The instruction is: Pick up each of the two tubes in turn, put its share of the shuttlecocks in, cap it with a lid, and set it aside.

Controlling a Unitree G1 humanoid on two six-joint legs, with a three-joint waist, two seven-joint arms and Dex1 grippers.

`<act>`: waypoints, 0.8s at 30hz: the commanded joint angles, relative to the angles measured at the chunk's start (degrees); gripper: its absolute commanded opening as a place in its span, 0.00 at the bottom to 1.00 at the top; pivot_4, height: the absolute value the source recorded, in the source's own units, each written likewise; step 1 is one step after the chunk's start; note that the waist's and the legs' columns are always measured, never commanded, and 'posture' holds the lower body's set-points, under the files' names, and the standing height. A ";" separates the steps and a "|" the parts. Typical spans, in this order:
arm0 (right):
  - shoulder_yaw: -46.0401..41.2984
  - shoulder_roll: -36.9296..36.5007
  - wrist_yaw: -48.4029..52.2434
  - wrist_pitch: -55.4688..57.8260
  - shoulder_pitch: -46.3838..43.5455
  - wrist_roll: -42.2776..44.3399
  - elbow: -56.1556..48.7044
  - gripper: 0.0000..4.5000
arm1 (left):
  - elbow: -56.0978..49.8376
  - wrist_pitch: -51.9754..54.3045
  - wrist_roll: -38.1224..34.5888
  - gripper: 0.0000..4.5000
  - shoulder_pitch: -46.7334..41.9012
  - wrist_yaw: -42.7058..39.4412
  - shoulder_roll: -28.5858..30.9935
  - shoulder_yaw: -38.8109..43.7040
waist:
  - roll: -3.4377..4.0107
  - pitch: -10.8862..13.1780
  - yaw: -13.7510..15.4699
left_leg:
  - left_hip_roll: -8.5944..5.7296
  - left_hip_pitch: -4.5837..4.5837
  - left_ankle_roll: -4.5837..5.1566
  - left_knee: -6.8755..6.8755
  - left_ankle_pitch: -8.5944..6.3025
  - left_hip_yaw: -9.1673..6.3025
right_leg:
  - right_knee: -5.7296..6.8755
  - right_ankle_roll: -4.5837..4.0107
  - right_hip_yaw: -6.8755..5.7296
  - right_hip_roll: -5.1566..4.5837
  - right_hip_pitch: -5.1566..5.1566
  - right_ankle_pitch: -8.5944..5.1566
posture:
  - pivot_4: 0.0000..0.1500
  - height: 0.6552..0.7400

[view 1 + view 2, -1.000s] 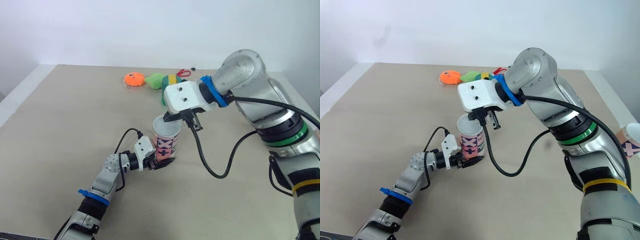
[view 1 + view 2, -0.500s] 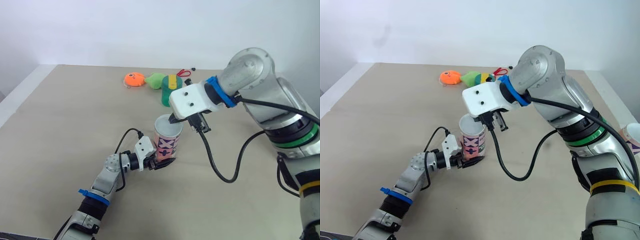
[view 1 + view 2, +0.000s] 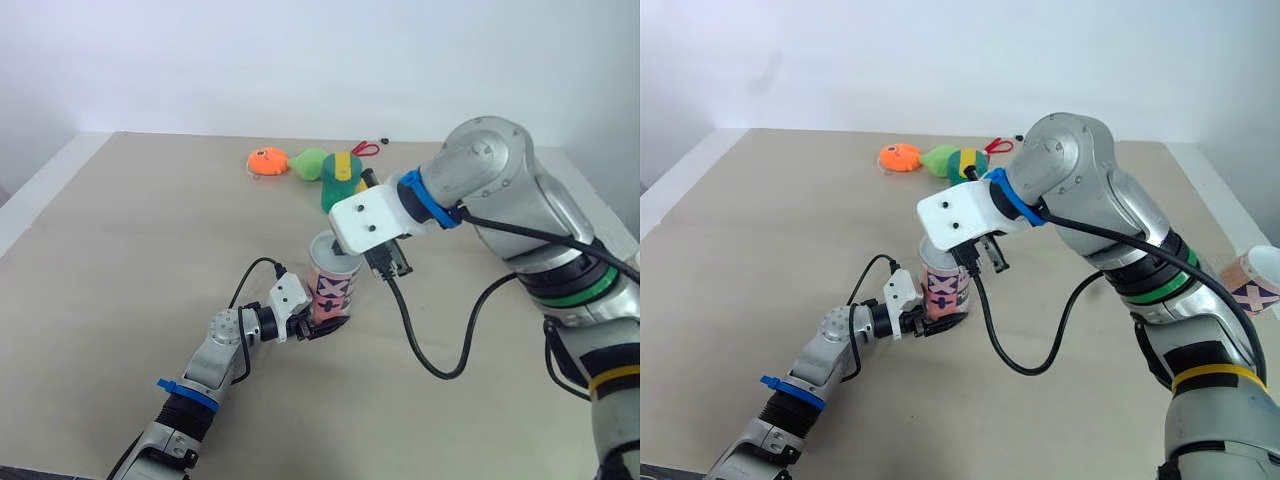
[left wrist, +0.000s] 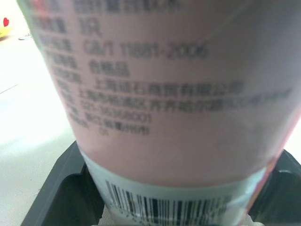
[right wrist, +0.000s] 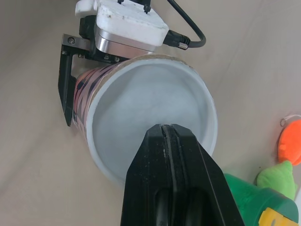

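One pink tube (image 3: 333, 287) stands upright on the table (image 3: 140, 250), gripped near its base by the left gripper (image 3: 322, 321). The right gripper (image 5: 170, 134) hangs over its capped mouth, fingers pressed together.

Beige table (image 3: 150, 250) bears tube (image 3: 333, 288), orange toy (image 3: 266, 160), green toy (image 3: 341, 182).

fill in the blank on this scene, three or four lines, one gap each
1. The left gripper clamps the pink tube near its ____.
2. The tube's top is ____, not open.
3. The right gripper hangs over the tube's mouth with its fingers ____.
4. The toy fish lying beyond the tube is ____ in colour.

Missing words: base; capped; shut; orange
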 commanded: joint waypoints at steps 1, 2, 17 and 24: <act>5.98 1.26 3.07 1.16 4.86 -0.50 1.09 0.01 | 3.42 2.22 1.20 0.72 1.98 0.07 0.31 -1.71 | -0.06 -0.28 -0.03 | 0.01 0.05 0.00 -0.02 0.00 0.00 | 0.00 0.02 0.00 0.02 0.03 -0.04 | 1.00 1.00; 6.18 1.50 3.31 1.38 5.31 -0.47 1.15 0.01 | 3.50 2.18 1.21 0.72 1.95 0.06 0.28 -1.71 | -0.10 -0.42 -0.03 | 0.03 0.09 -0.01 -0.03 0.00 0.00 | 0.00 0.02 0.00 0.03 0.05 -0.05 | 1.00 1.00; 9.63 4.70 3.64 0.25 10.22 -4.21 5.79 0.01 | 4.28 1.75 1.33 0.72 1.49 -0.01 0.13 -1.57 | -0.49 -1.86 -0.05 | 0.16 1.05 -0.08 -0.39 -0.16 0.03 | 0.00 -0.33 -0.05 0.01 0.74 -0.60 | 1.00 1.00; 10.55 5.74 3.82 -0.46 12.30 -6.22 7.72 0.01 | 4.31 1.71 1.29 0.72 1.41 -0.13 0.17 -1.57 | -0.42 -2.27 -0.05 | 0.28 1.23 -0.19 -0.40 -0.26 0.03 | 0.00 -0.34 -0.08 0.08 0.89 -0.66 | 1.00 1.00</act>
